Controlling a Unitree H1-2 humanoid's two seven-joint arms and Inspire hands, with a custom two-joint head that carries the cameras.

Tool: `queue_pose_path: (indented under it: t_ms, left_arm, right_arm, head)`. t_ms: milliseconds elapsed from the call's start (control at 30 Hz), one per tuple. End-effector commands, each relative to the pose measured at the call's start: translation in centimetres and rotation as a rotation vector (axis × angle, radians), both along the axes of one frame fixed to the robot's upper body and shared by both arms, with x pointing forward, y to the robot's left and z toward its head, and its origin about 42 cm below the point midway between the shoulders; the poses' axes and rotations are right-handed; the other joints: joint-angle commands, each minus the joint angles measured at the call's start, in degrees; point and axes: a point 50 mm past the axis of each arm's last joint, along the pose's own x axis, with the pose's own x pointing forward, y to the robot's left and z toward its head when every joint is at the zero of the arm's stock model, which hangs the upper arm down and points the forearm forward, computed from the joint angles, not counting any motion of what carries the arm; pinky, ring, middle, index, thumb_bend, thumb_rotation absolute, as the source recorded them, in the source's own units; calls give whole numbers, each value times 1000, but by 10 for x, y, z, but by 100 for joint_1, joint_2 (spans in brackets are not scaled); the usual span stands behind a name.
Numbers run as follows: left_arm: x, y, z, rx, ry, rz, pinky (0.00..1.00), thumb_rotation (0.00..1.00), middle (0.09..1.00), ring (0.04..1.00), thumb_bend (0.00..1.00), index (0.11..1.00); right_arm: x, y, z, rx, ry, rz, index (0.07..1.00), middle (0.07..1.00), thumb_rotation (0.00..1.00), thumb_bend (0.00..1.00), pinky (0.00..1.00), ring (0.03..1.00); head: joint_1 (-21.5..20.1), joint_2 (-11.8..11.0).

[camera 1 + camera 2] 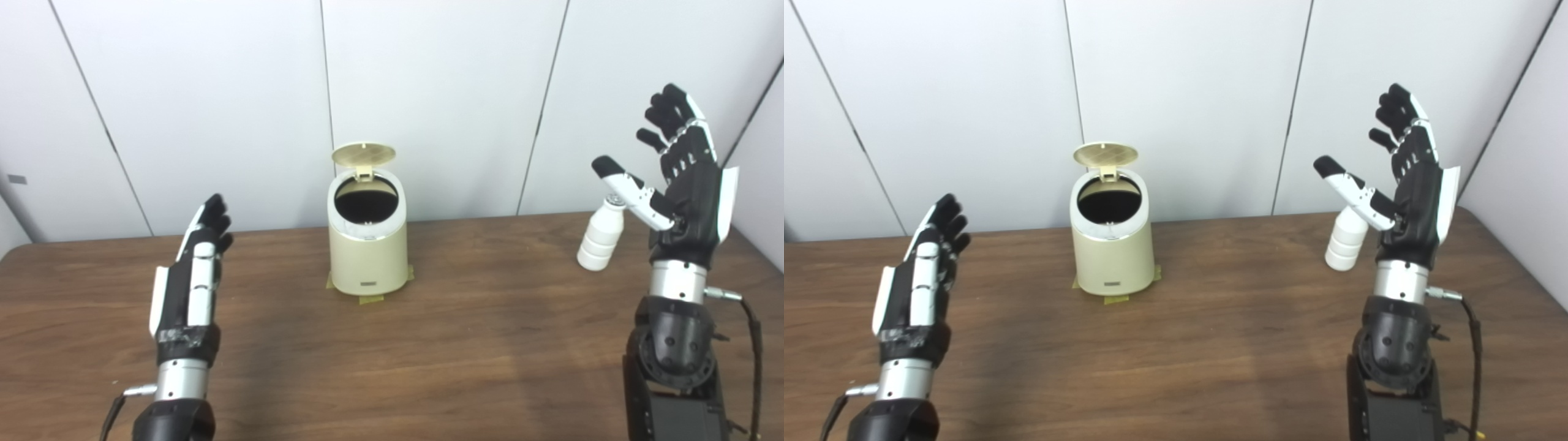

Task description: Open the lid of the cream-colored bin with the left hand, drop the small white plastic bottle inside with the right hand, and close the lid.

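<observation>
The cream-colored bin [367, 251] stands at the middle back of the wooden table, its round lid [363, 154] tipped up and the dark inside showing. A small white plastic bottle [601, 236] stands upright on the table at the right, partly behind the thumb of my right hand [686, 184]. That hand is raised beside the bottle, open, fingers spread upward, holding nothing. My left hand [193, 275] hovers over the table well to the left of the bin, open with fingers straight and nothing in it.
The brown table [429, 355] reaches the white panelled wall behind the bin. Tape patches [370, 299] sit under the bin's base. A cable [750, 343] runs from the right wrist.
</observation>
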Motion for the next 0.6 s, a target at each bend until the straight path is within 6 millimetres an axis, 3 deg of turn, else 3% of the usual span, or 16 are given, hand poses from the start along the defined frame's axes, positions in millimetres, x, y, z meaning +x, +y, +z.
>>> queue_pose_path:
  t_ms: [0,100,200,300,433,567]
  left_arm:
    - [6,1,16,1,-71,-19,972,926,966,967,335,961]
    - [6,6,16,-32,-60,-35,996,902,978,980,360,970]
    - [5,10,16,-59,-49,-41,997,869,978,978,371,966]
    - [6,16,15,-54,-49,-51,1000,862,985,985,367,976]
    - [7,18,16,-52,-49,-43,992,851,979,979,380,973]
    - [8,19,18,-28,-52,-26,988,956,967,968,364,966]
  right_arm:
    - [4,-3,24,-55,-76,-29,872,846,424,884,779,838]
    - [6,-7,18,-83,-27,-27,975,934,400,830,869,928]
    - [9,-12,4,-92,38,-41,998,986,389,830,918,981]
    - [12,-13,-7,-83,82,-65,1000,996,375,818,916,985]
    - [17,-17,-16,-61,116,-86,1000,986,380,835,826,950]
    - [23,-20,-25,-59,152,-119,995,970,404,849,832,936]
  head:
    - [-59,1]
    - [-197,-3]
    - [-402,-8]
    - [-608,-19]
    - [-765,-32]
    - [-908,-59]
